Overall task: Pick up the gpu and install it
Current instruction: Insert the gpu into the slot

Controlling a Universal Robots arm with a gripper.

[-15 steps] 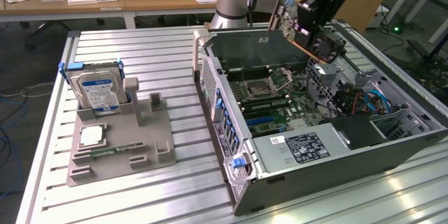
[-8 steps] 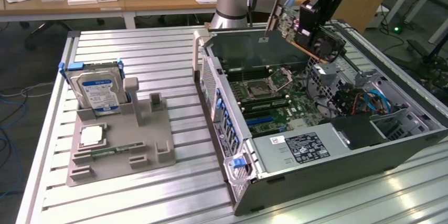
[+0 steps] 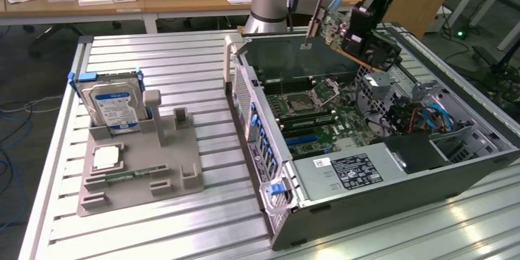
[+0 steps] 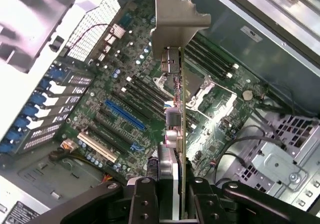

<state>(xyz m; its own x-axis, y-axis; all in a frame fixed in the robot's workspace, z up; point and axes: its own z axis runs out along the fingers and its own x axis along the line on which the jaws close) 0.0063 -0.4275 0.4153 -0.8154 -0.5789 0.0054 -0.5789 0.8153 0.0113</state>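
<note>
The gpu (image 3: 332, 24) hangs tilted above the back of the open computer case (image 3: 366, 178), with its round black fan (image 3: 380, 52) facing the exterior view's right and its silver bracket (image 3: 312, 25) upright at the left end. My gripper (image 3: 362, 27) is shut on the card. In the wrist view the gpu (image 4: 182, 129) is edge-on between my fingers (image 4: 145, 201), and my gripper (image 4: 176, 204) clamps its near end. The silver bracket (image 4: 175, 18) is at its far end. Below it lies the green motherboard (image 4: 210, 108) with a blue slot (image 4: 125, 116) and black slots beside it.
On the exterior view's left, a grey fixture (image 3: 146, 168) holds a silver hard drive (image 3: 114, 105) upright, a small green memory stick (image 3: 122, 175) and a square chip (image 3: 106, 158). Drive cages and cables (image 3: 422, 117) fill the case's right side. The case's raised back wall (image 3: 243, 83) stands beside the motherboard.
</note>
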